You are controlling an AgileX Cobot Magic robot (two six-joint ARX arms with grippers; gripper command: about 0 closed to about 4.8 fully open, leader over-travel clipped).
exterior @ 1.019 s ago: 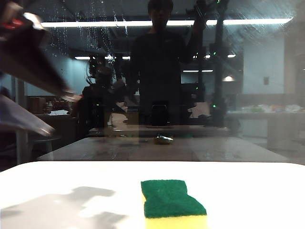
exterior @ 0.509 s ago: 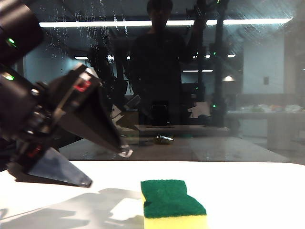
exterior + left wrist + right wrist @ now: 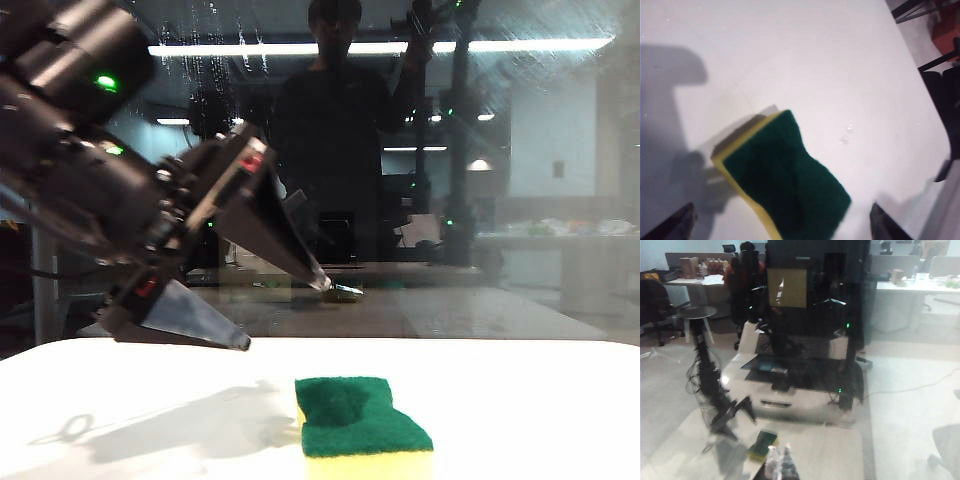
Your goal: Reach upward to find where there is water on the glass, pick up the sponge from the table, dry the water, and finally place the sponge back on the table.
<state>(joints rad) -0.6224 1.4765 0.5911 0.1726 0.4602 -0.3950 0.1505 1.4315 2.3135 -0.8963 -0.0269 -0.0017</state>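
Now left gripper (image 3: 285, 315) jaws wide, empty, above sponge (image 3: 362, 428); right gripper (image 3: 780, 462) jaws closed, empty

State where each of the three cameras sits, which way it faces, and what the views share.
Exterior: low at the table edge, facing the glass; left hand open, descending.
Left wrist: looks down on the sponge between its fingertips.
Right wrist: faces the glass; right hand fingertips together.
Shared: sponge in all three.
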